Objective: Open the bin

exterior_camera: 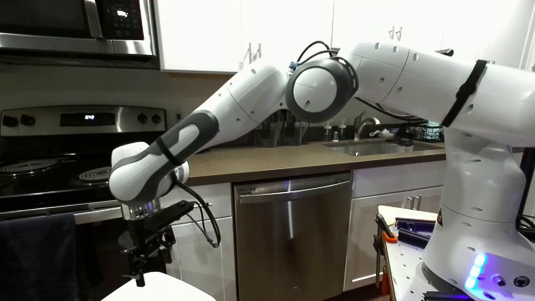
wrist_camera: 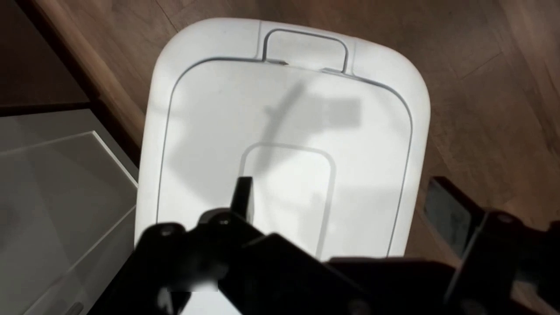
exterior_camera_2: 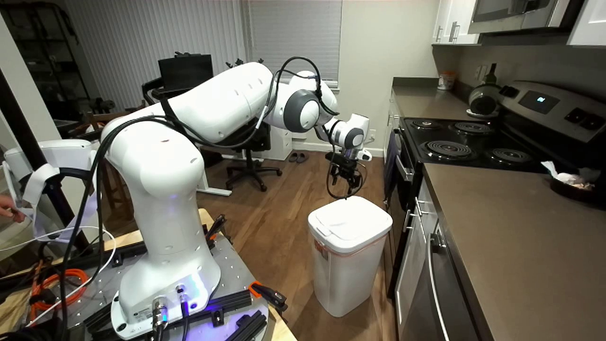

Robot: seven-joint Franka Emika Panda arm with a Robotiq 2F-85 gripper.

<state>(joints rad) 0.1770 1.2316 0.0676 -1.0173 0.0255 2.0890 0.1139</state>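
The white bin [exterior_camera_2: 348, 279] stands on the floor beside the cabinets, with its lid [exterior_camera_2: 352, 218] lying shut. In an exterior view only the top of the lid [exterior_camera: 159, 288] shows at the bottom edge. In the wrist view the lid [wrist_camera: 288, 109] fills the middle, with a recessed panel and a small tab [wrist_camera: 306, 50] at its far end. My gripper [wrist_camera: 343, 190] is open and empty, its fingers wide apart above the lid. It points down over the bin in both exterior views [exterior_camera: 142, 271] [exterior_camera_2: 348, 182]. Whether a fingertip touches the lid, I cannot tell.
The black stove [exterior_camera_2: 445, 142] and a cabinet front [wrist_camera: 65, 197] stand close along one side of the bin. A steel dishwasher [exterior_camera: 292, 234] is under the counter [exterior_camera: 267, 161]. The robot's table [exterior_camera_2: 236, 265] carries clamps and cables. An office chair [exterior_camera_2: 251, 170] stands behind.
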